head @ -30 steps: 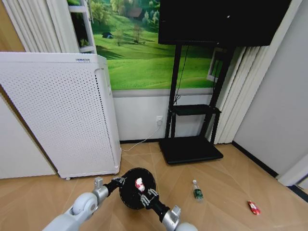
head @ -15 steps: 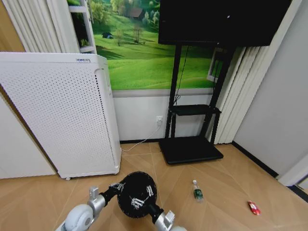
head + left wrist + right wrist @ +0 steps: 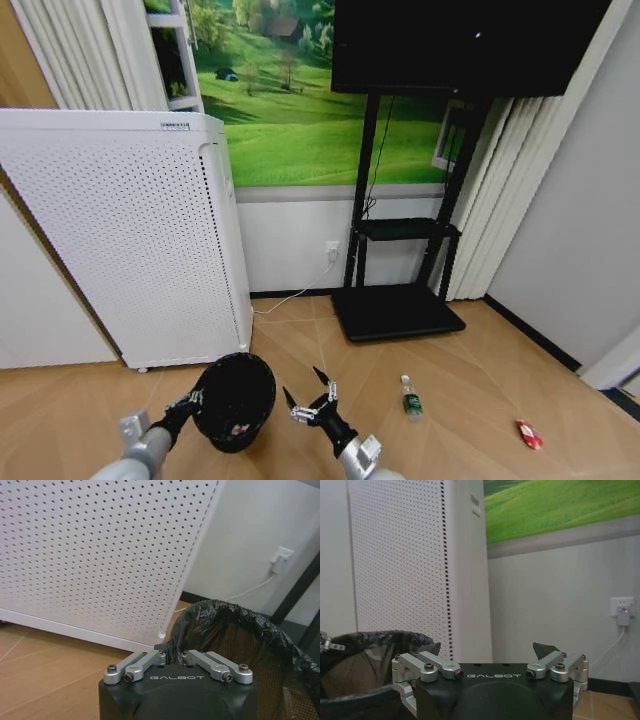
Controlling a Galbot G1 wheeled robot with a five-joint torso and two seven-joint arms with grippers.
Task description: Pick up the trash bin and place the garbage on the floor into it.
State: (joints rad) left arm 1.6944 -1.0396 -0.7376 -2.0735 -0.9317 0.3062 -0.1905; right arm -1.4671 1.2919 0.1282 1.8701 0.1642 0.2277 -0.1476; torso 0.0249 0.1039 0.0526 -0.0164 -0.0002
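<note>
The lined trash bin [image 3: 235, 400] hangs tilted over the parquet floor [image 3: 470, 385], my left gripper [image 3: 186, 404] pinching its rim. My right gripper [image 3: 310, 396] hangs spread beside it. Next target: the bottle [image 3: 409, 396]; I should hold the bin level.

The room is evenly and brightly lit, with no harsh glare seen. A soft shadow is cast on the floor [image 3: 470, 380] beside the white perforated appliance [image 3: 120, 230]. Straight lines are bent toward the edges of the head view. In the wrist views, the near end effector housings are rendered slightly soft.
</note>
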